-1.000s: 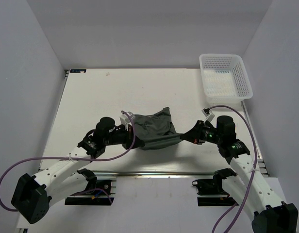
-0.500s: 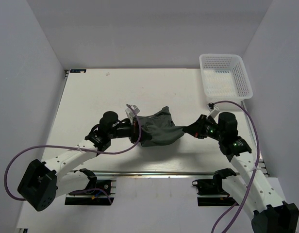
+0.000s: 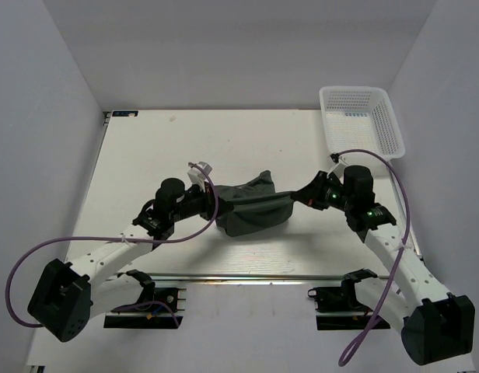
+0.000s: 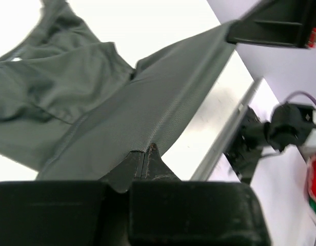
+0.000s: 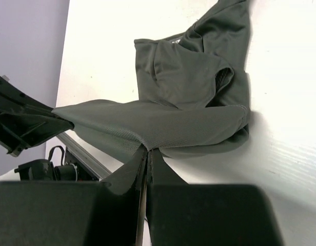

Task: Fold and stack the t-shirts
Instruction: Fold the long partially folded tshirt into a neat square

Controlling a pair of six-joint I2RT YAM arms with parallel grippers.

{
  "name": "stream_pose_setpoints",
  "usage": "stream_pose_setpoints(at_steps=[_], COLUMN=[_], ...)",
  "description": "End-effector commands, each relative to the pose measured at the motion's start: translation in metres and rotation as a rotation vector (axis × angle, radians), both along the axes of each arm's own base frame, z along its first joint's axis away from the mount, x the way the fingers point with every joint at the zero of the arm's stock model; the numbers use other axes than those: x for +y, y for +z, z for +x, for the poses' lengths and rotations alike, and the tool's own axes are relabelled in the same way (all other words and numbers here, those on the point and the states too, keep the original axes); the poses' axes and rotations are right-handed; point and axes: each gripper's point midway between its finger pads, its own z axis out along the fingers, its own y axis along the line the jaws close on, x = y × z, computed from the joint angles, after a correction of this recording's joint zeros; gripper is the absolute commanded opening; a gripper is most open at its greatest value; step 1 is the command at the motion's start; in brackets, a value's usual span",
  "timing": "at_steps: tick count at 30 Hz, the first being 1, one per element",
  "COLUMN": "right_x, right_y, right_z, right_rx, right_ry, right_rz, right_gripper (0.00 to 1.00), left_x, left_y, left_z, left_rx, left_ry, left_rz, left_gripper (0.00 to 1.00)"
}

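1. T-shirt (image 3: 251, 208): a single dark grey-green garment lies near the middle of the table (image 3: 162, 148), slightly toward 6 o'clock. It is not folded. One edge is drawn into a taut band running from 9 o'clock to 3 o'clock between the two grippers. The rest of the cloth sags from that band and lies crumpled on the tabletop, with a loose flap reaching toward 12 o'clock.
2. Left gripper (image 3: 215, 200): positioned at the 9 o'clock end of the taut band. The jaws are pressed fully together. The left wrist view shows the cloth edge pinched between the fingertips (image 4: 140, 160).
3. Right gripper (image 3: 296, 200): positioned at the 3 o'clock end of the band, facing the left gripper. The jaws are clamped tight. The right wrist view shows the fabric caught between the fingertips (image 5: 158, 163), with the band stretching away to the opposite gripper.
4. Basket (image 3: 362, 120): white plastic mesh, at the 1 o'clock corner of the table, well apart from the t-shirt and both grippers.
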Motion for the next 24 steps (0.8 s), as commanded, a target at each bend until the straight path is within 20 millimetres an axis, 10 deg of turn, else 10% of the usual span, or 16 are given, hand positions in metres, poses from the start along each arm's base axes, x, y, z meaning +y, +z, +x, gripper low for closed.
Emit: stream_pose_setpoints(at_steps=[1, 24], right_x=[0.002, 0.042], right_y=[0.029, 0.002], right_z=[0.025, 0.119], right_rx=[-0.094, -0.016], right_ry=[-0.025, 0.095], right_rz=[0.019, 0.021], right_gripper=[0.0, 0.0], left_x=[0.013, 0.054], left_y=[-0.012, -0.031], left_z=[0.014, 0.106], left_rx=[0.029, 0.092], left_ry=[0.094, 0.308], left_rz=[0.026, 0.069], left_gripper=[0.0, 0.0])
